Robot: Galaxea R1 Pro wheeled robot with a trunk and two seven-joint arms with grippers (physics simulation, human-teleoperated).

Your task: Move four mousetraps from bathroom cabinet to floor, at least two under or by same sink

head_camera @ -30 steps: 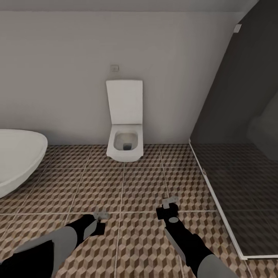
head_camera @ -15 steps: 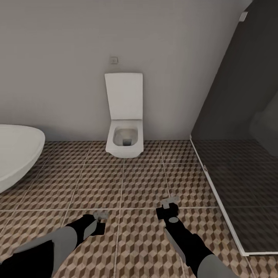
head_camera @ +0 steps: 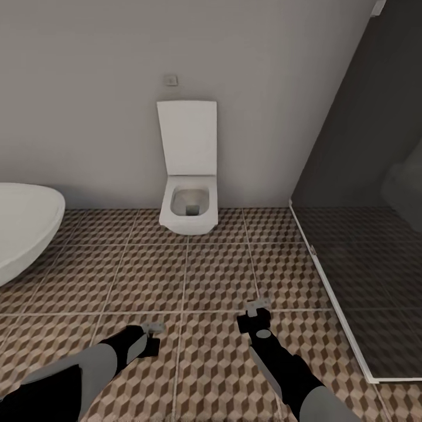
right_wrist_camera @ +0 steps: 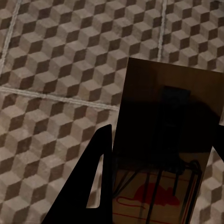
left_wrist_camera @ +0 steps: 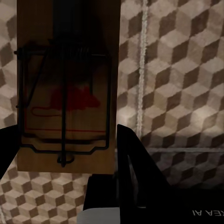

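Observation:
Each gripper holds a mousetrap over the bathroom floor point(head_camera: 217, 275), a brown, beige and white cube-pattern tiling. In the left wrist view, a wooden mousetrap point(left_wrist_camera: 65, 93) with dark wire and a red spot sits between the dark fingers point(left_wrist_camera: 135, 172) of my left gripper point(left_wrist_camera: 65, 140). In the right wrist view, a second mousetrap point(right_wrist_camera: 165, 154) lies in shadow inside my right gripper point(right_wrist_camera: 163, 140). From the head view, the left gripper point(head_camera: 153, 328) and right gripper point(head_camera: 258, 306) hover low in front of me. The cabinet and the sink are out of view.
A white toilet point(head_camera: 189, 202) with its lid up stands against the grey wall ahead. The rim of a white oval bathtub point(head_camera: 23, 228) juts in from the left. A dark glass shower screen point(head_camera: 351, 193) with a white floor frame closes off the right side.
The whole picture has shifted: the toilet and wall sit higher and more floor shows, so the camera moved. Both arms keep the same pose, traps still held.

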